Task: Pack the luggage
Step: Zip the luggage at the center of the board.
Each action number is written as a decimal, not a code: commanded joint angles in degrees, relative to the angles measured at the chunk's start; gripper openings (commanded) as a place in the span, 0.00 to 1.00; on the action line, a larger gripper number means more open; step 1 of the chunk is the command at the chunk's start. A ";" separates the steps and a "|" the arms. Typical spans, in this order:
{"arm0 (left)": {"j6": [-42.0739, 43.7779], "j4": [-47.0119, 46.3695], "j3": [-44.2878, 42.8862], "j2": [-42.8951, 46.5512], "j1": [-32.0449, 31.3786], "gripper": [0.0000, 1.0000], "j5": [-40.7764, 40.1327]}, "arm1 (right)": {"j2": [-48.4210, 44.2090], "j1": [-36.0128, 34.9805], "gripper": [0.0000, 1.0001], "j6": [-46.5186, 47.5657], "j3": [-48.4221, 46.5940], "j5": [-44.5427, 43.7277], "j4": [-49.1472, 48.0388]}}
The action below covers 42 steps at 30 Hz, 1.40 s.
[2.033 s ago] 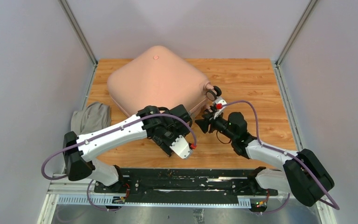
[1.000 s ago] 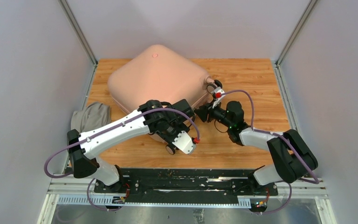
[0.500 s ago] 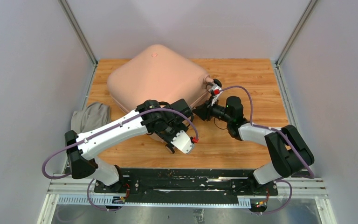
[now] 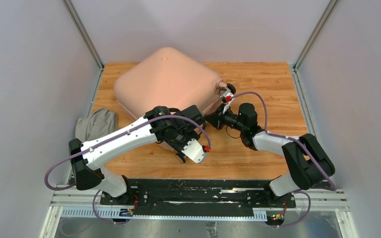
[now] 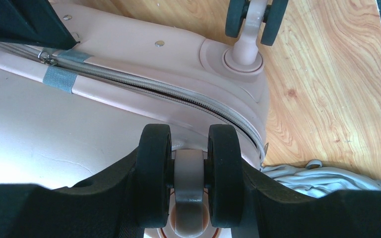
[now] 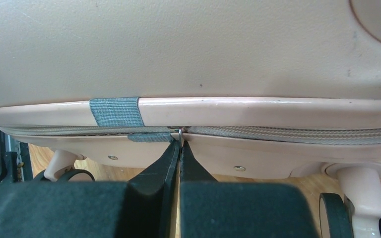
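The pale pink luggage point(image 4: 166, 82) lies closed on the wooden table, its zipper seam point(image 5: 188, 96) running along the near side. My left gripper point(image 5: 189, 166) is shut on a twin black luggage wheel point(image 5: 224, 178) at the near corner, one finger on each side. In the top view this gripper point(image 4: 180, 148) sits at the case's front edge. My right gripper point(image 6: 179, 144) is shut on the small metal zipper pull point(image 6: 179, 132), beside a grey fabric tab point(image 6: 115, 111). From above, the right gripper point(image 4: 210, 120) meets the case's right side.
A grey cloth bundle point(image 4: 96, 124) lies on the table to the left of the case; its edge point(image 5: 322, 176) shows by the held corner. Another wheel point(image 4: 230, 89) sticks out at the case's right corner. Grey walls close in both sides.
The right gripper's jaws have closed onto the zipper pull, and that arm has edged slightly toward the case. The left arm and the luggage have held still over the last second.
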<state>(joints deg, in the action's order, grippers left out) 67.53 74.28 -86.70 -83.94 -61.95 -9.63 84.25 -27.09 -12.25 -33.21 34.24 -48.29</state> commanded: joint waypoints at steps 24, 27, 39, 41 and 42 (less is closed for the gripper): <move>3.63 -10.53 -8.92 3.00 -1.05 0.00 1.17 | -13.48 -21.18 0.00 5.37 5.81 -6.96 -3.62; 3.12 -13.41 -8.32 3.46 -0.98 0.00 1.38 | -12.96 -22.91 0.00 3.22 6.32 -6.60 -5.99; -12.68 -36.16 -6.90 3.47 0.20 0.00 2.70 | -17.48 -29.29 0.00 -7.21 14.45 -16.04 -19.64; -17.00 -38.74 -6.72 3.31 0.78 0.00 2.29 | -19.40 -30.07 0.00 -6.52 15.51 -18.00 -18.81; -19.22 -39.83 -6.47 3.34 1.00 0.00 2.06 | -20.11 -30.65 0.00 -6.03 15.78 -18.96 -18.23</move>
<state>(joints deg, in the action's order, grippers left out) 57.43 59.02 -89.97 -83.90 -61.87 -5.48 68.42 -53.45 -16.27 -18.68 13.85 -60.03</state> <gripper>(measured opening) 0.505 0.007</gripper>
